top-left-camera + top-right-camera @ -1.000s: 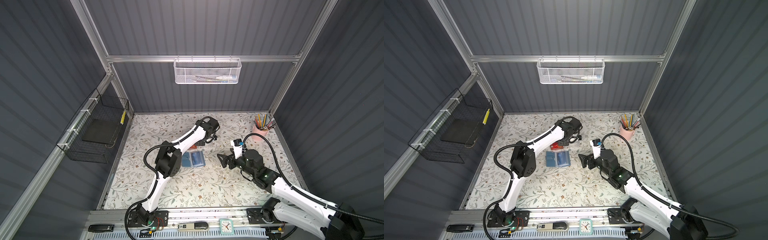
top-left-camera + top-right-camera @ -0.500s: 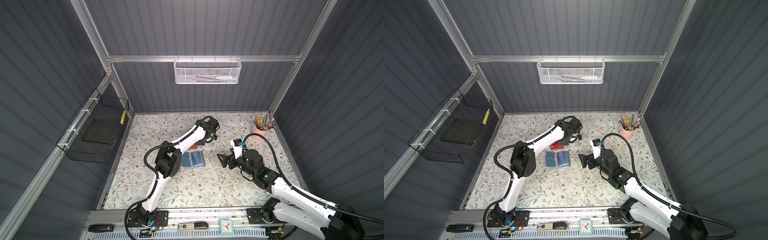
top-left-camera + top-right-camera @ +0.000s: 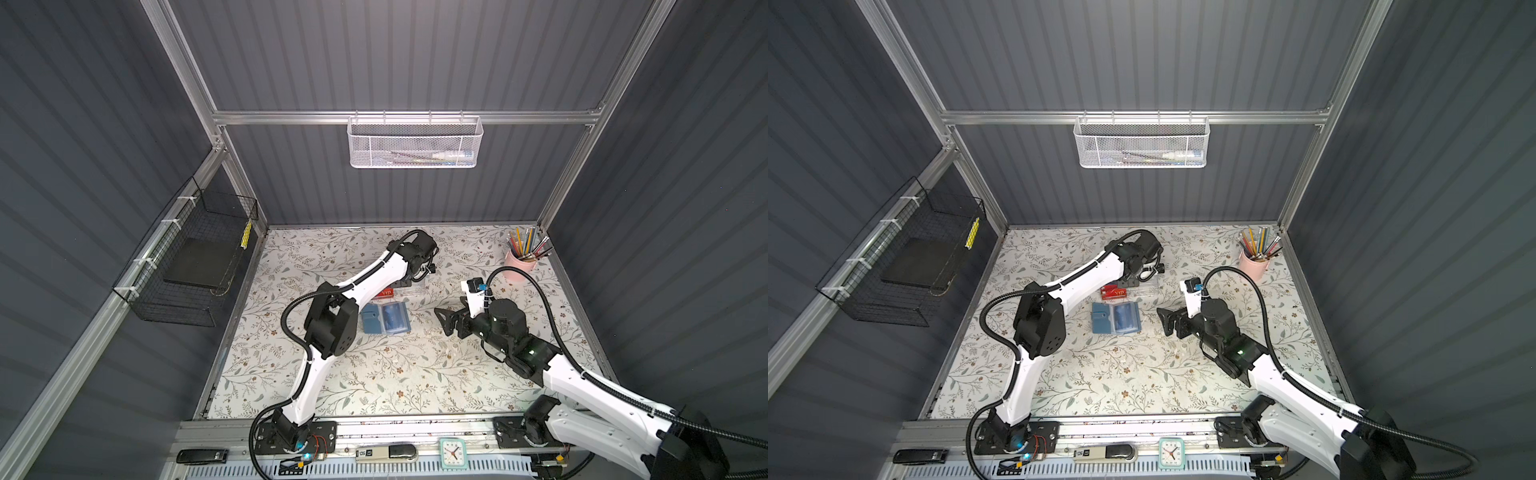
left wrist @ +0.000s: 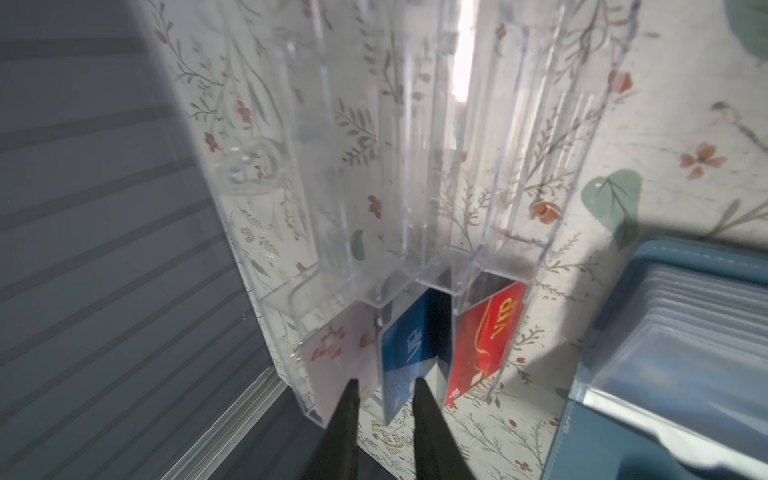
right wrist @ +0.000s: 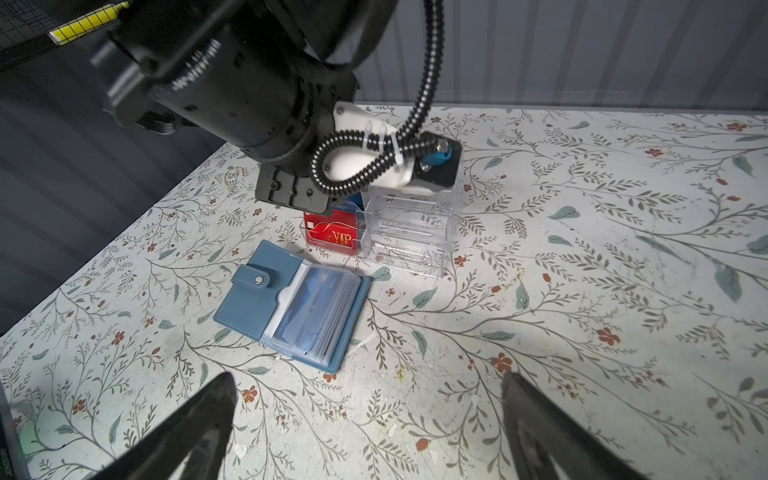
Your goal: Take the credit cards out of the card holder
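The slate-blue card holder (image 3: 376, 318) (image 5: 249, 299) lies open and flat on the floral table, and a blue credit card (image 5: 307, 307) shows through its clear sleeves. Another blue credit card (image 4: 409, 332) stands in the middle slot of a clear acrylic box (image 4: 415, 166) (image 5: 407, 237). My left gripper (image 4: 384, 384) hangs just above that card's edge, jaws a little apart, with a gap on one side of the card. My right gripper (image 5: 368, 378) (image 3: 444, 322) stands wide open and holds nothing, low over the table to the right of the card holder.
In the box's outer slots stand a red VIP card (image 4: 490, 332) (image 3: 384, 293) and a pink-white card (image 4: 336, 349). A pink cup of pencils (image 3: 521, 259) is at the back right. A black wire basket (image 3: 195, 266) hangs on the left wall.
My left gripper's jaws have parted from shut, and the blue card now stands in the box slot. My left arm has moved slightly; my right arm has not moved.
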`<move>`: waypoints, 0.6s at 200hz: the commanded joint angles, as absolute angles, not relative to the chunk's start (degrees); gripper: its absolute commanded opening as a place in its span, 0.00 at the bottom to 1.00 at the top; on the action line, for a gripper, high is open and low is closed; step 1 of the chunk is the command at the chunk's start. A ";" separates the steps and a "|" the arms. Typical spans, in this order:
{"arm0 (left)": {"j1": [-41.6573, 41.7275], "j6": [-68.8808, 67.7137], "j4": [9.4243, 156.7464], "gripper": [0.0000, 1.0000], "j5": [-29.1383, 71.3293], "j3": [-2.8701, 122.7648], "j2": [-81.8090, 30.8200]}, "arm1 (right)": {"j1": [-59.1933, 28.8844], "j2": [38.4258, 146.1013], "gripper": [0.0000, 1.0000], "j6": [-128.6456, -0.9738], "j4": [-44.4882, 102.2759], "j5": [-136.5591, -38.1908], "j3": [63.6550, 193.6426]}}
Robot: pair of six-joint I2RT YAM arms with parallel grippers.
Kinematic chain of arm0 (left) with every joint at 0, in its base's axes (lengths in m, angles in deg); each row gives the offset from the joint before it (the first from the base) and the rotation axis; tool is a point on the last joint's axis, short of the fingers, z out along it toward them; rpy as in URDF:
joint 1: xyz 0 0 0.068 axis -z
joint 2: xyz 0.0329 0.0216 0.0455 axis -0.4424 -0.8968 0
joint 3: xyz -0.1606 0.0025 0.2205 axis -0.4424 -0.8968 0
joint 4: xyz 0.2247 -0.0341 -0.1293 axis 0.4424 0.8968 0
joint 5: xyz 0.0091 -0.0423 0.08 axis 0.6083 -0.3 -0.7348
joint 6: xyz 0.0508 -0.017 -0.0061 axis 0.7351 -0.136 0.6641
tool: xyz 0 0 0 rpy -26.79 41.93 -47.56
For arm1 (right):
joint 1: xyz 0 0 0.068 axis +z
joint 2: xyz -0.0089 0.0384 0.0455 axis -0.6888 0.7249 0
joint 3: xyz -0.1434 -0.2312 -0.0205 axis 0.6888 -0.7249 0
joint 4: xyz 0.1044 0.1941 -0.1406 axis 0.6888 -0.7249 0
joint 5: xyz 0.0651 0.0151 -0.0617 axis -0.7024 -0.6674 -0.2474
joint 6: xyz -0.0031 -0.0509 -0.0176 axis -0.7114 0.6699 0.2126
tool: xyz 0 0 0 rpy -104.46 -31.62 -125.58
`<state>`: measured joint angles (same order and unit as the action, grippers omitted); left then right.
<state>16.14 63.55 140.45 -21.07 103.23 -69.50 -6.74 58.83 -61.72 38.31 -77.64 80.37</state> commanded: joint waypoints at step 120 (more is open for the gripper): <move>7.32 29.11 111.54 1.00 -13.46 69.63 -27.97 | -3.86 74.00 0.99 -60.66 29.50 -72.81 93.53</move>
